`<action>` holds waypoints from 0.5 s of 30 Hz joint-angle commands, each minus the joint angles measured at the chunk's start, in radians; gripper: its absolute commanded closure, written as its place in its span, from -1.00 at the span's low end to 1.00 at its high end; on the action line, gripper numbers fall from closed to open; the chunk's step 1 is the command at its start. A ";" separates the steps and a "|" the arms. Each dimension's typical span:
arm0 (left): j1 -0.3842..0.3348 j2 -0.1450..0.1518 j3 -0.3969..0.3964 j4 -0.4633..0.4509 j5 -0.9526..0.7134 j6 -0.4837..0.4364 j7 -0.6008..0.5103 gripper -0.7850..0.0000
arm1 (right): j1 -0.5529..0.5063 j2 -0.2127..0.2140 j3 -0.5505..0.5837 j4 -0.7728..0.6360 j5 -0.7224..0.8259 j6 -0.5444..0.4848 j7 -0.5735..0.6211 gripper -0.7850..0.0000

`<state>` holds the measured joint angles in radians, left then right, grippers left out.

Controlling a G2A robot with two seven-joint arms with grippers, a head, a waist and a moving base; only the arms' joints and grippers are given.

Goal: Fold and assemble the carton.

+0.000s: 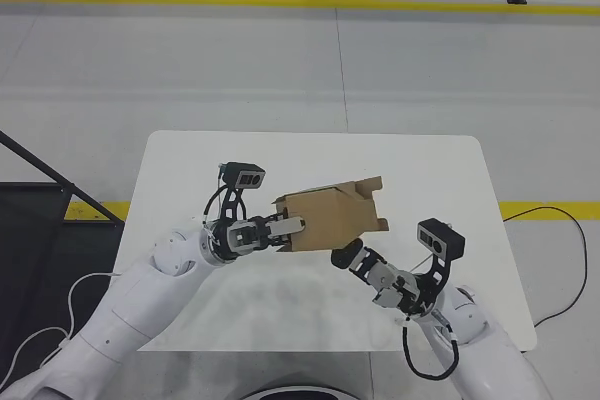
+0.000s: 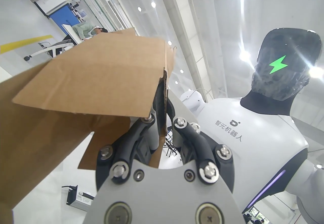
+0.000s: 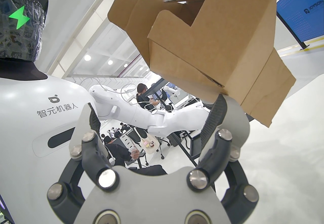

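Plainly the carton [image 1: 330,213] hangs in the air above the middle of the white table [image 1: 430,160], touching it nowhere that I can see. Its long axis runs left to right, with the right end swung a little toward the far side. The left gripper [image 2: 165,100] has the left end: its fingers are closed on the edge of one cardboard wall, which passes straight between them, so that arm carries the box. The right gripper [image 3: 154,111] sits at the near-right corner of the carton, just below it and to its near side, with its jaws spread wide and nothing between them. One fingertip [image 3: 218,111] is right under the box's corner and may be touching it, though I cannot tell for sure. The open, unfolded end faces right, toward this free gripper. A loose flap [image 3: 276,80] sticks out beyond the corner there, with others splayed around the opening. As I judge it, the coming work belongs to the right arm: the flaps lie up and to the far side of its fingers, across the box's short axis, while the left arm need only steady the opposite end. The carton looks squared into a tube but not closed.
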<state>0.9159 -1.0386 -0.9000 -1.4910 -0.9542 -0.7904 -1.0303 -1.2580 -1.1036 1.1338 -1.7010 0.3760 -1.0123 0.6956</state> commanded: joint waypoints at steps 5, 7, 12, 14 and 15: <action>0.000 -0.011 -0.006 0.007 -0.001 0.028 -0.028 1.00 | 0.004 -0.004 0.000 0.005 0.002 0.000 -0.016 -1.00; 0.001 -0.015 -0.008 0.010 -0.001 0.035 -0.035 1.00 | 0.004 -0.006 0.000 0.006 0.001 0.000 -0.022 -1.00; 0.003 -0.025 -0.019 0.016 0.007 0.043 -0.043 1.00 | 0.004 -0.009 0.000 0.008 -0.003 0.000 -0.027 -1.00; 0.005 -0.028 -0.028 0.017 0.022 0.030 -0.030 1.00 | 0.005 -0.010 0.000 0.008 -0.004 0.000 -0.022 -1.00; 0.007 -0.029 -0.033 0.018 0.028 0.022 -0.022 1.00 | 0.004 -0.010 0.001 0.006 -0.004 0.000 -0.019 -1.00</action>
<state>0.9212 -1.0666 -0.9291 -1.4735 -0.9314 -0.7618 -1.0589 -1.2532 -1.1137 1.1340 -1.6937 0.3718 -1.0123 0.6746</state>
